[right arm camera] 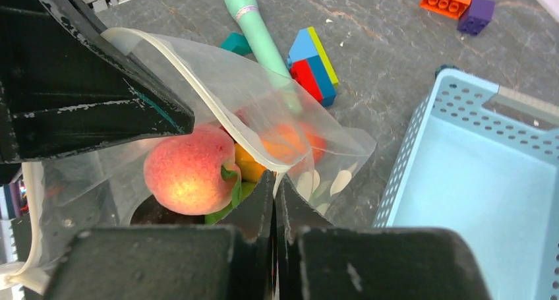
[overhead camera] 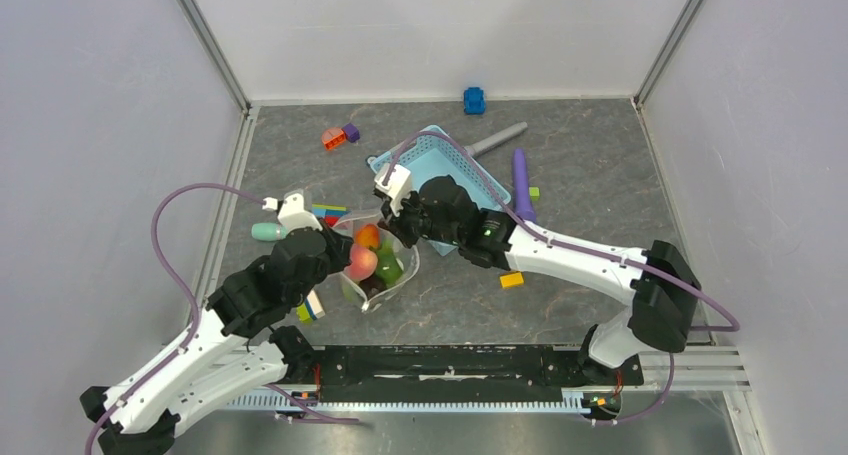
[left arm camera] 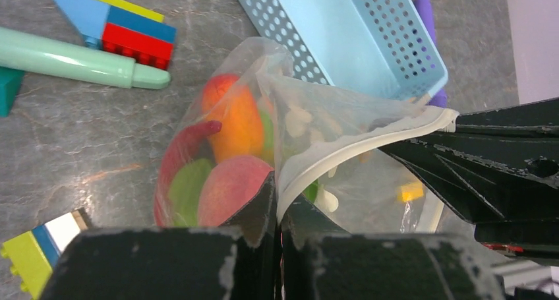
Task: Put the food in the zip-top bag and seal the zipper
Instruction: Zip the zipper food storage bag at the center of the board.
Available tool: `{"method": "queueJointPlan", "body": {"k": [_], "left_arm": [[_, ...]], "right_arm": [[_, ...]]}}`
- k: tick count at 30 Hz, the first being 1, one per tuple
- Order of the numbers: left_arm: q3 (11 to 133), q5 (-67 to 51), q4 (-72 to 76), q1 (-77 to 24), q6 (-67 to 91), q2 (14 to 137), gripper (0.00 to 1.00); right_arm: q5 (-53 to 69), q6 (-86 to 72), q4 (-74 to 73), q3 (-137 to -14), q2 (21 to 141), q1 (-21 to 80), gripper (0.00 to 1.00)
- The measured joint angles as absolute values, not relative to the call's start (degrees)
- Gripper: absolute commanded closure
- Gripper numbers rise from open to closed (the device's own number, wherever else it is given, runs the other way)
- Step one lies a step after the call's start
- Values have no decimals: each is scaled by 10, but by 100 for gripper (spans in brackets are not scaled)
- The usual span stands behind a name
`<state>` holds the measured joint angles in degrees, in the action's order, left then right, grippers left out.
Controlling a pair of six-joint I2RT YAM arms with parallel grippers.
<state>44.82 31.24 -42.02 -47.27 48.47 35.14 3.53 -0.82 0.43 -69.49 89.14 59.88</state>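
Room: a booth with pale grey panel walls on three sides and a metal post (overhead camera: 212, 43) in each back corner.
Surface: a dark grey, marble-veined table top (overhead camera: 600, 155) – flat and matt. A black rail (overhead camera: 450, 363) runs along its near edge.
Zip-top bag (overhead camera: 385, 275): near the table's middle, just in front of the basket's near corner. It is held up by its mouth edge between the two arms, with its belly sagging towards the table.
Food (left arm camera: 231, 181): inside the bag – glossy pink, orange, green and red pieces bunched at the bottom.
Zipper (left arm camera: 356, 142): a pale strip stretched in a curve from one gripper to the other. It is not pressed closed.
Left gripper (left arm camera: 277, 211): fingers pressed together, pinching one side of the open mouth's rim, partway along it.
Right gripper (right arm camera: 275, 191): fingers pressed together, and it seems to pinch the opposite side of the rim, partway along it.
Basket (overhead camera: 455, 153): light-blue mesh, set askew behind the bag.
Loose things: a mint-green cylinder (overhead camera: 268, 232) and a stack of blue, red and yellow bricks (left arm camera: 122, 26) lie left of the bag. Orange and purple blocks (overhead camera: 340, 135) sit further back, and a blue toy (overhead camera: 474, 100) is by the back wall. A grey stick (overhead camera: 497, 138) and a purple stick (overhead camera: 521, 183) lie beside the basket. A yellow block (overhead camera: 511, 280) is under the right arm.
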Motion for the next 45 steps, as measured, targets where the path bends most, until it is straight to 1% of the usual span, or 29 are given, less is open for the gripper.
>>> {"method": "queueJointPlan", "body": {"k": [2, 4, 7, 9, 15, 16, 18, 19, 20, 21, 22, 25, 29, 34, 39, 42, 45], "left_arm": [[448, 292, -409, -473, 472, 355, 91], [448, 261, -390, -473, 455, 362, 87], [448, 201, -356, -473, 427, 379, 86], [448, 153, -328, -473, 409, 393, 82], [446, -22, -217, -473, 372, 451, 79], [446, -50, -193, -473, 371, 467, 76], [446, -95, -148, -473, 369, 502, 60], [447, -116, -128, -473, 366, 522, 48], [448, -133, -110, -473, 363, 545, 34], [451, -145, -98, -473, 358, 562, 10], [456, -159, -86, -473, 354, 584, 1], [474, -198, -62, -473, 342, 630, 0], [488, -226, -46, -477, 320, 638, 0], [484, -221, -52, -506, 258, 584, 0], [449, -219, -53, -531, 198, 482, 0], [443, -214, -51, -535, 179, 470, 0], [438, -214, -40, -538, 170, 483, 0]], "right_arm": [[33, -19, 1, -680, 875, 599, 100], [30, -36, -5, -654, 846, 599, 100], [29, -63, -43, -633, 801, 597, 100], [27, -80, -72, -631, 775, 597, 100], [-10, -152, -189, -628, 686, 596, 100], [-28, -168, -209, -624, 670, 596, 100], [-67, -201, -241, -613, 647, 596, 100], [-94, -220, -257, -605, 636, 595, 100], [-115, -236, -270, -599, 629, 594, 100], [-142, -257, -288, -593, 624, 591, 100], [-168, -277, -310, -590, 622, 586, 100], [-238, -326, -361, -590, 623, 566, 100], [-300, -375, -428, -604, 635, 530, 100], [-352, -409, -513, -661, 686, 488, 100], [-394, -423, -589, -728, 712, 482, 100], [-411, -418, -612, -767, 710, 482, 100], [-418, -416, -615, -775, 697, 482, 100]]}}
